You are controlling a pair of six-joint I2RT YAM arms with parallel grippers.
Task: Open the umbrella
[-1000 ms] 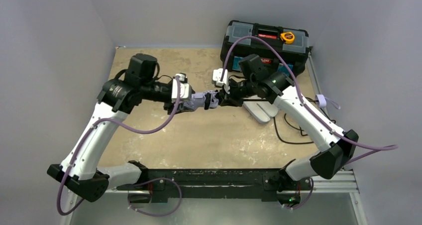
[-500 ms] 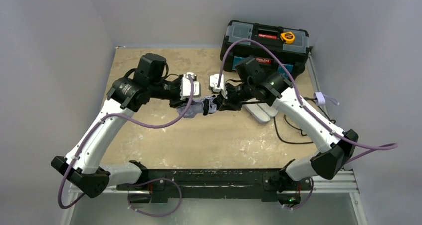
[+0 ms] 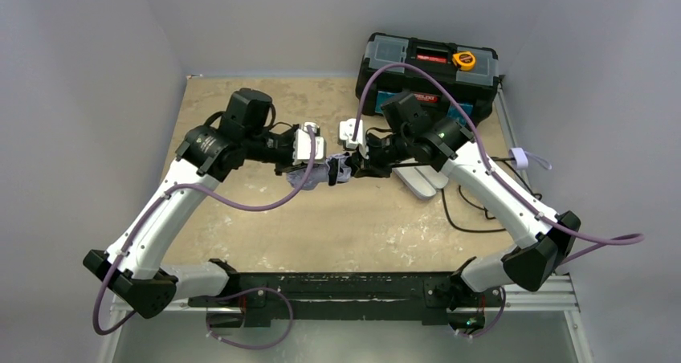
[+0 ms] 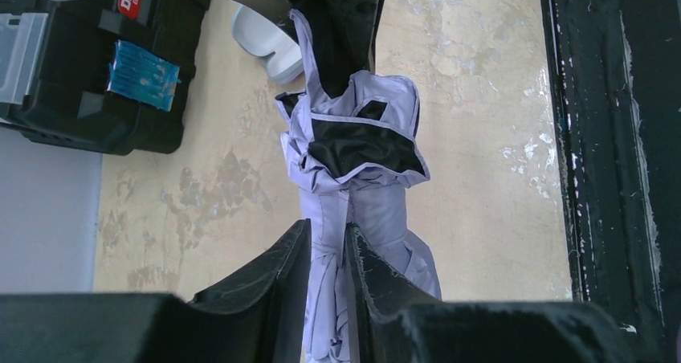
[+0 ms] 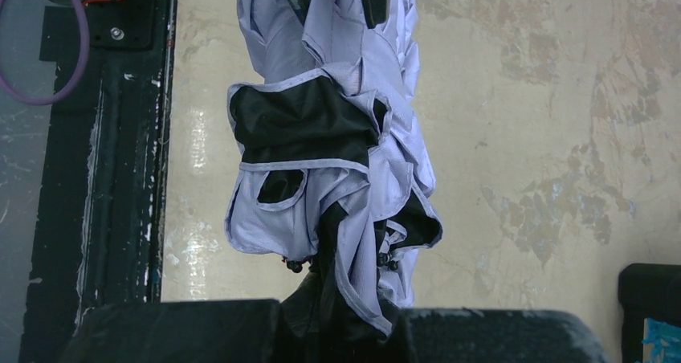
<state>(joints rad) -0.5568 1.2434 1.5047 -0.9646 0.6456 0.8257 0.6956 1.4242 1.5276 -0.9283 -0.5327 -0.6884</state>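
The umbrella is folded, a bunch of pale lavender fabric with black inner patches, held in the air between both grippers over the middle of the table. My left gripper is shut on one end of the fabric; in the left wrist view its fingers pinch the lavender folds of the umbrella. My right gripper is shut on the other end, where the umbrella hangs over the gripper and hides its tips. The shaft and knob handle are hidden.
A black toolbox with a yellow tape measure stands at the back right. A pale lavender oval case lies under the right arm, with a black cable beside it. The black rail runs along the near edge.
My left gripper has closed on its end of the umbrella. Little has moved in the last half second.
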